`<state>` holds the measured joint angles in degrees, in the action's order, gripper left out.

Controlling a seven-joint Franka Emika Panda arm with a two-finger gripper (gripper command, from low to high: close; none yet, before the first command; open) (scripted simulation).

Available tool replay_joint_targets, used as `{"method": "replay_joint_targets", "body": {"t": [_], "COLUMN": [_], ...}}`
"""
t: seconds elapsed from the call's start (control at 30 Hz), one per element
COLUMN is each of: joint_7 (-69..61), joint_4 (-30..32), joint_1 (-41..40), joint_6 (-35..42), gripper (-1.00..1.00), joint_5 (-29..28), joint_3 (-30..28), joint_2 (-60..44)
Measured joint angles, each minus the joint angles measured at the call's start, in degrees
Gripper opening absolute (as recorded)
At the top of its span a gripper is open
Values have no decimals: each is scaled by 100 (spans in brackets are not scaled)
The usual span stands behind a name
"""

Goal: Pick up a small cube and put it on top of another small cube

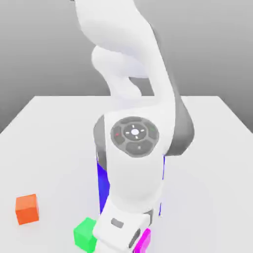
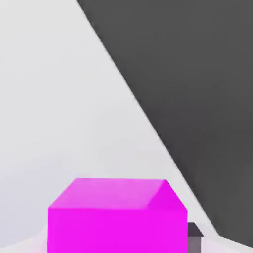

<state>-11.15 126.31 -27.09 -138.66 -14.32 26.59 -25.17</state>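
The small magenta-pink cube [image 2: 116, 217] sits close in front of the hand camera, between the fingers of my gripper [image 2: 118, 243]. One dark fingertip [image 2: 194, 236] presses against its side, so the gripper is shut on it. In the exterior view the magenta cube [image 1: 144, 242] peeks out under the white hand [image 1: 121, 231] at the table's near edge. The small green cube [image 1: 84, 234] rests on the table just to the exterior view's left of the hand, about a cube's width from the magenta one.
An orange cube [image 1: 27, 208] lies further to the exterior view's left. A big blue-purple block [image 1: 103, 183] stands behind the arm, mostly hidden by it. The white table [image 1: 54, 138] stretches away; its edge [image 2: 148, 123] runs close to the held cube.
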Motion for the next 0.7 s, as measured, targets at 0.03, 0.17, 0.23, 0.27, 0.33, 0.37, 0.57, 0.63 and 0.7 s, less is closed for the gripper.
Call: {"method": "replay_joint_targets", "body": {"t": [0.03, 0.17, 0.23, 0.27, 0.33, 0.37, 0.57, 0.63, 0.7], "joint_7": [-288, -1464, -2056, -2354, -2952, -3250, -5068, -5680, -6301], "joint_4": [60, 297, 417, 477, 597, 658, 1024, 1147, 1271], "joint_1": [-109, -546, -760, -864, -1072, -1179, -1787, -1988, -2172], "joint_6": [-29, -142, -202, -233, -297, -329, -535, -609, -682], "gripper": [-100, -100, -100, -100, -100, -100, -100, -100, -100], "joint_5": [0, 15, 29, 39, 60, 70, 170, 212, 267], "joint_3": [55, 279, 387, 439, 543, 598, 902, 1004, 1092], "joint_2": [49, 255, 366, 424, 544, 606, 1004, 1147, 1297]}}
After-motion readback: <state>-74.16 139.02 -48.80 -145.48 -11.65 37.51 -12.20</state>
